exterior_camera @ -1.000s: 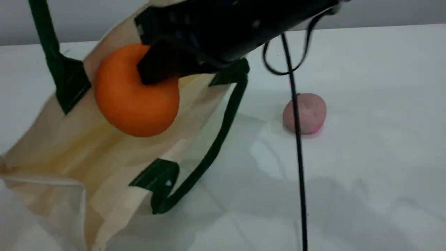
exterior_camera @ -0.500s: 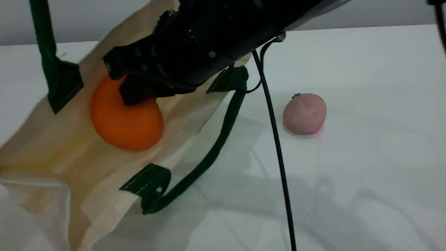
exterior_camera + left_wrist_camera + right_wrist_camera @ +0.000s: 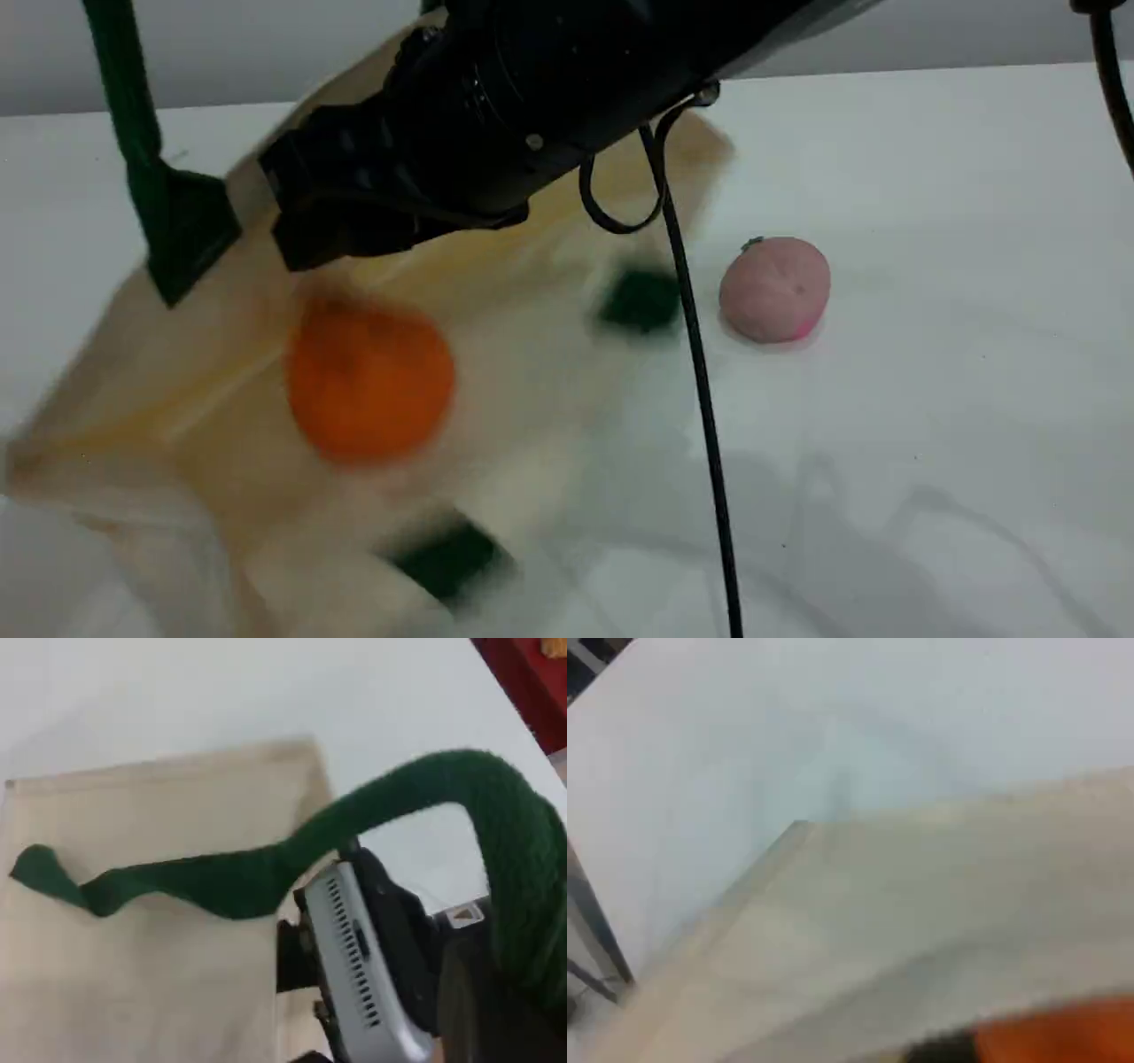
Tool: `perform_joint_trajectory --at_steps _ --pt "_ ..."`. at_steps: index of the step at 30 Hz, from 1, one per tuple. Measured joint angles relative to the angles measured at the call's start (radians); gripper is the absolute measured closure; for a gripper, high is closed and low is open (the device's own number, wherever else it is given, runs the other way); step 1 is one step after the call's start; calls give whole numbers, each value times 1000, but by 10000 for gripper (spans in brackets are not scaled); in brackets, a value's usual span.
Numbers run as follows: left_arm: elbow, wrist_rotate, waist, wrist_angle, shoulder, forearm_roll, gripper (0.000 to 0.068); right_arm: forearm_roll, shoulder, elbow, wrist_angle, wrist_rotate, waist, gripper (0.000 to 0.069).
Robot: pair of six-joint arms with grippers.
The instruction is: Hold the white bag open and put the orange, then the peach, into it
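Note:
The white bag (image 3: 195,372) lies with its mouth open, motion-blurred; its cloth also fills the left wrist view (image 3: 159,939) and the right wrist view (image 3: 921,921). One green handle (image 3: 133,115) is pulled straight up out of the top edge. In the left wrist view that handle (image 3: 416,797) loops over my left gripper (image 3: 332,895), which is shut on it. The orange (image 3: 368,381) is a blur inside the bag's mouth, apart from my right gripper (image 3: 306,235), which hangs open just above it. The orange's edge (image 3: 1063,1036) shows low in the right wrist view. The peach (image 3: 775,288) rests on the table to the right of the bag.
A black cable (image 3: 700,399) hangs from the right arm and runs down across the table between the bag and the peach. The bag's other green tabs (image 3: 640,299) are blurred. The white table (image 3: 930,399) stretches off to the right.
My right gripper has opened and the orange has dropped out of it, down into the bag. The bag's near side and its lower handle have swung and now blur. The peach has not moved.

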Motion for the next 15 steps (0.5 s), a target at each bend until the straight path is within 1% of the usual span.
perform_joint_trajectory --at_steps 2,4,7,12,15 --pt "0 0 0 -1 0 0 618 -2 -20 5 1 9 -1 155" --pt "0 0 1 -11 0 0 618 -5 -53 20 14 24 -1 118" --pt "0 0 1 -12 0 30 618 -57 -115 58 0 57 -5 113" --pt "0 -2 1 -9 0 29 618 -169 -240 157 -63 105 -30 122" --pt "0 -2 1 -10 0 28 618 -180 -313 223 -132 105 -63 122"
